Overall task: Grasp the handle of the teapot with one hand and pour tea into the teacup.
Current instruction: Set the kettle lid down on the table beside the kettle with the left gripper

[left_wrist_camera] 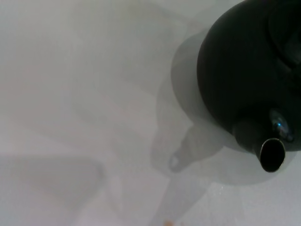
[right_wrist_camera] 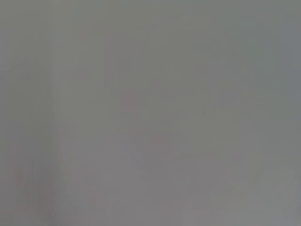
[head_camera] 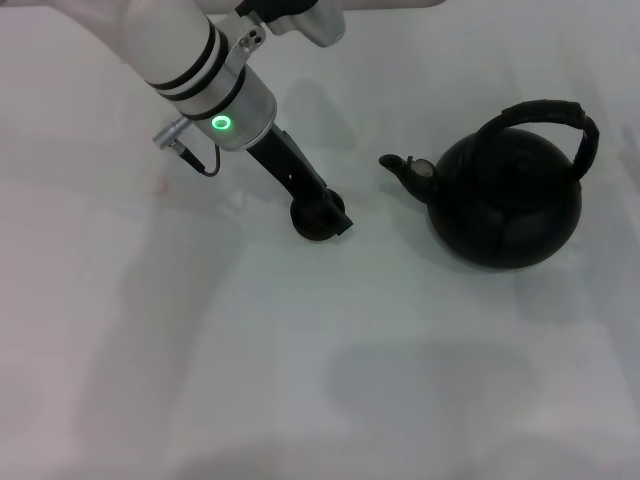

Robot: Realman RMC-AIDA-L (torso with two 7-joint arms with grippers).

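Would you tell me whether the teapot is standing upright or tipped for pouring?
Upright. The teapot sits flat on the white table, its handle arched above and its spout roughly level, with no gripper holding it.

The teapot [head_camera: 505, 205] before me looks like matt black cast metal, slightly grainy, and its handle [head_camera: 560, 120] has a rough, wrapped look. My left arm [head_camera: 185, 50] wears smooth glossy white plastic with black bands (a silvery metal collar below), over a smooth, matt white table [head_camera: 300, 380].
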